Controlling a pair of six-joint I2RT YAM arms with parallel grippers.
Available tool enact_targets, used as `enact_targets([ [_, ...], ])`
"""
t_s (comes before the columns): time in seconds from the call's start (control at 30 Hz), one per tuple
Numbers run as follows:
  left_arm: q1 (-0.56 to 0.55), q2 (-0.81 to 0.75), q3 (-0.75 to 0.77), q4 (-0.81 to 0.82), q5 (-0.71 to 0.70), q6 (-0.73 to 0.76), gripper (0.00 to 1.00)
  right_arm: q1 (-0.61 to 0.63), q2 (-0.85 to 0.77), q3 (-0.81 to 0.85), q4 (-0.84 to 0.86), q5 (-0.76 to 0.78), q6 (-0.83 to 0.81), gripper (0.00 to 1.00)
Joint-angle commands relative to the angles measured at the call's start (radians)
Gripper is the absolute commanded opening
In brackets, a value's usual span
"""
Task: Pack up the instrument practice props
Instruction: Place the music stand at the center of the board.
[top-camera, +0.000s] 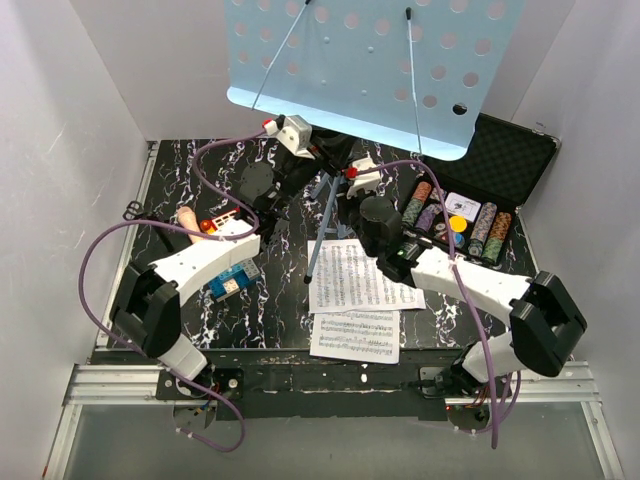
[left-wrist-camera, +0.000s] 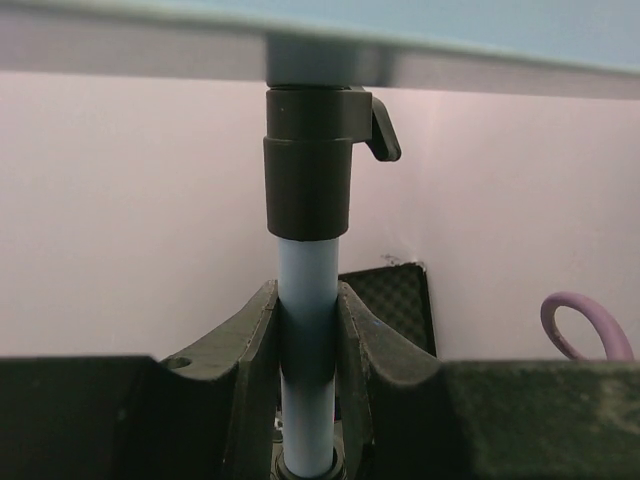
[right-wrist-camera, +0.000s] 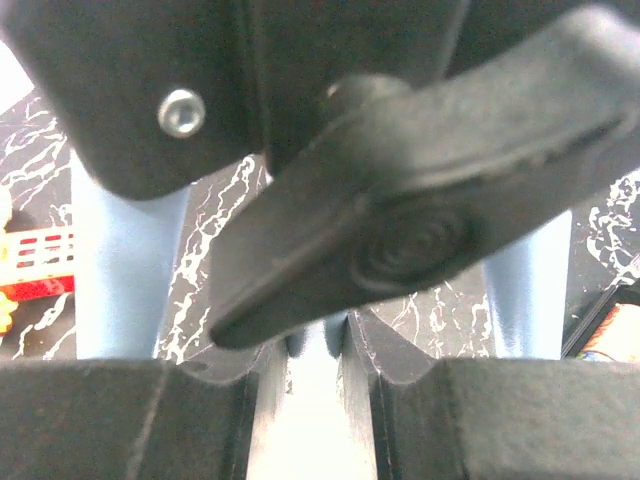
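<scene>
While left gripper (left-wrist-camera: 308, 335) and right gripper (right-wrist-camera: 316, 355) both clamp the music stand (top-camera: 360, 70) pole, uneven pulls could topple it; legs may scatter sheet-music pages (top-camera: 350, 285).

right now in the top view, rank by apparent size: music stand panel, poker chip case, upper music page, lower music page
1. music stand panel, though it sits nearest the camera
2. poker chip case, partly hidden behind the panel
3. upper music page
4. lower music page
</scene>
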Motion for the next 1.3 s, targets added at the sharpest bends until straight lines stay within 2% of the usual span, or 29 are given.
enact_targets([
  [0.0, -0.001, -0.114, 0.065, 0.029, -0.035, 0.026, 0.00, 0.064, -0.113, 0.126, 0.084, 0.031, -0.087, 0.01],
  [0.13, -0.007, -0.183, 0.071, -0.083, -0.047, 0.021, 0.00, 0.107, -0.193, 0.181, -0.152, -0.028, -0.055, 0.01],
  [0.37, -0.009, -0.318, 0.068, -0.368, -0.064, 0.008, 0.00, 0.176, -0.320, 0.247, -0.563, -0.093, 0.145, 0.01],
  [0.57, -0.013, -0.416, 0.007, -0.551, -0.065, -0.029, 0.00, 0.267, -0.348, 0.246, -0.723, -0.108, 0.296, 0.01],
  [0.83, -0.015, -0.474, -0.151, -0.586, -0.091, -0.089, 0.00, 0.336, -0.348, 0.141, -0.737, -0.115, 0.462, 0.01],
  [1.27, -0.018, -0.355, -0.232, -0.568, -0.100, -0.158, 0.00, 0.333, -0.362, 0.016, -0.668, -0.142, 0.647, 0.01],
])
